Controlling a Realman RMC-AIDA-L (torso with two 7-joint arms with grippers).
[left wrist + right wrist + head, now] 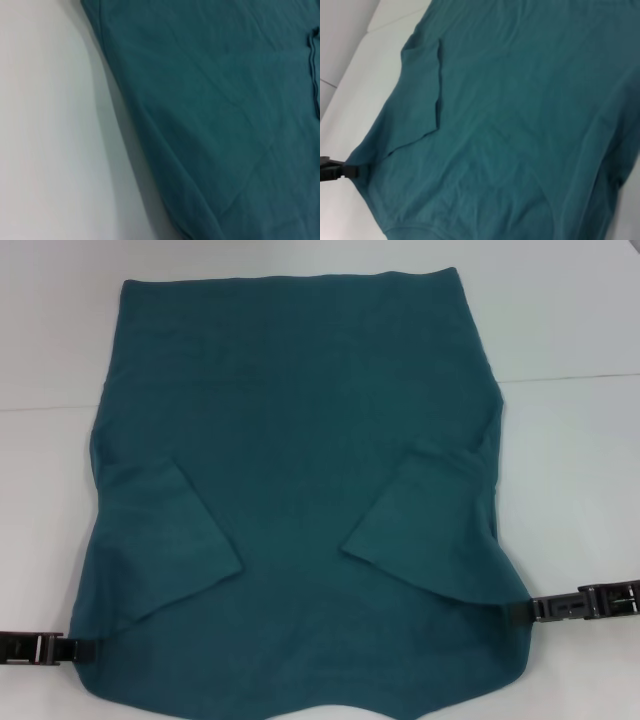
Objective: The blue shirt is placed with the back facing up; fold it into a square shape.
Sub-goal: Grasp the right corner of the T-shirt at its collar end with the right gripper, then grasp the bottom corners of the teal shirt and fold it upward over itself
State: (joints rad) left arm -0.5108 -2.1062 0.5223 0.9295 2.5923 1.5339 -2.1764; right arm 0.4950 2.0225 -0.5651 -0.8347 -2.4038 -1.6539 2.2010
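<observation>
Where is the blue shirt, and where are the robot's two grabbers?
shirt [300, 410], head view, middle of its back.
left gripper [85, 648], head view, tip at the shirt's near left edge.
right gripper [512, 611], head view, tip at the shirt's near right edge.

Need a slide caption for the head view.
Blue shirt flat on the white table, sleeves folded inward; left pincer and right pincer at its near side edges.
</observation>
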